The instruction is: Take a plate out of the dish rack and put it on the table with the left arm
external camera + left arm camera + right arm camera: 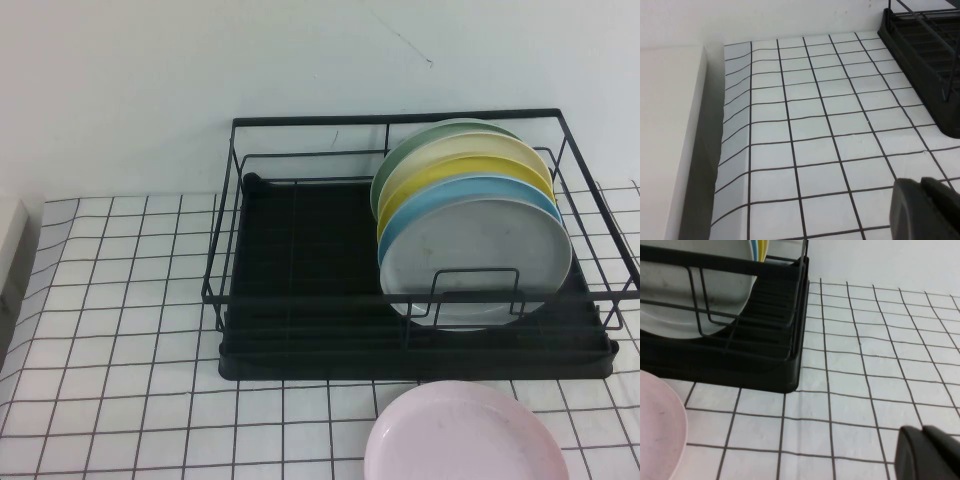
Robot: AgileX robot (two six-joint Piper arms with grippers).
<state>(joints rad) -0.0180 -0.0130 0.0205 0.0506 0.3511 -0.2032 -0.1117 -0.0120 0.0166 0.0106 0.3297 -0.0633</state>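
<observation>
None of the task done: grey plate point(472, 262) upright in rack point(300, 300), beyond left gripper point(927, 210) low over worktop point(815, 130). Right gripper point(930, 452) beside rack. Both grippers' spread: closed.

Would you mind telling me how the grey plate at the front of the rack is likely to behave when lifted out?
The grey plate looks rigid and matt, so probably not slippery. It stands upright against the light blue plate in the dish rack, so it may tip or drag its neighbour. Left gripper and right gripper sit low over the table.
</observation>
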